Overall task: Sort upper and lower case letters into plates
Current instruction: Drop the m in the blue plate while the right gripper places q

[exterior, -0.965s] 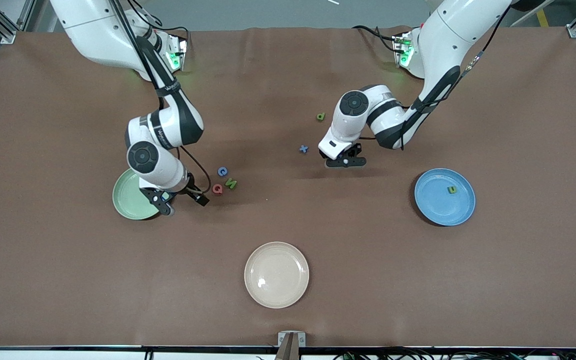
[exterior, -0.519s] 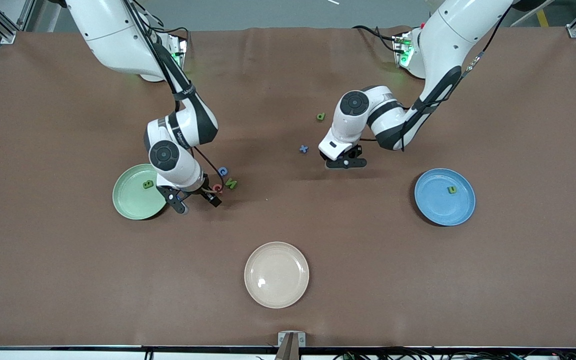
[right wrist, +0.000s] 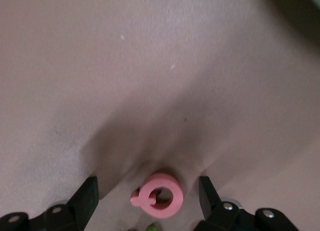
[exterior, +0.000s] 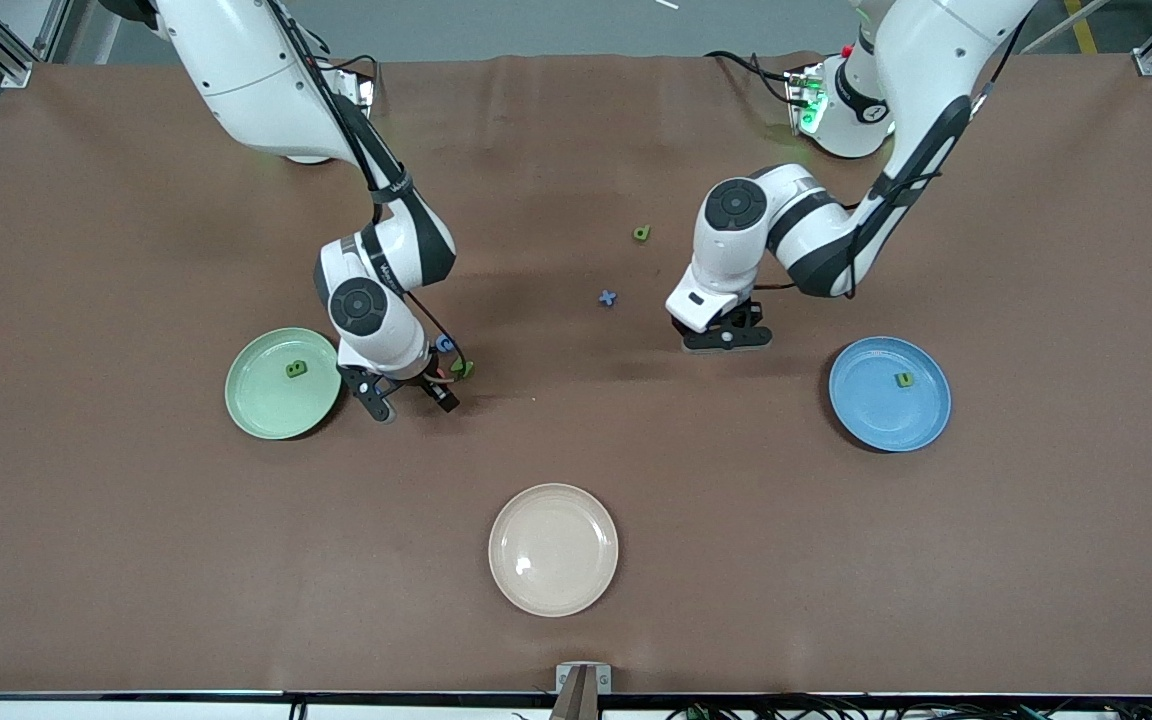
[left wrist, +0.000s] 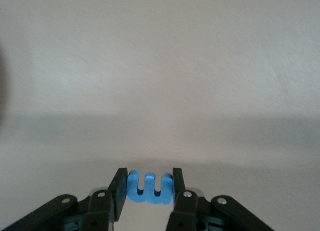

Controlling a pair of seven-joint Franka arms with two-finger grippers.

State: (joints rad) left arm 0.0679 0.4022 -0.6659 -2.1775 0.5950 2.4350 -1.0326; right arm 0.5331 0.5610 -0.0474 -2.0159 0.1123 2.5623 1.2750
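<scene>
The mint green plate (exterior: 261,400) holds a green letter (exterior: 296,369). The blue plate (exterior: 876,410) holds another green letter (exterior: 903,379). My right gripper (exterior: 411,398) is open and low over the letter cluster beside the mint plate. In the right wrist view a pink-red Q (right wrist: 159,195) lies on the table between its spread fingers (right wrist: 87,198). A blue C (exterior: 445,344) and a green N (exterior: 463,368) lie next to it. My left gripper (exterior: 726,338) is shut on a blue comb-shaped letter (left wrist: 150,188), over bare table between a blue x (exterior: 607,297) and the blue plate.
A cream-beige plate (exterior: 553,549) sits near the front edge at the table's middle. A small green letter (exterior: 642,233) lies farther from the camera than the blue x. Brown cloth covers the table.
My right gripper has moved from over the mint plate's edge to the letter cluster, uncovering the green letter in the plate. My left gripper has shifted toward the blue plate with the blue letter.
</scene>
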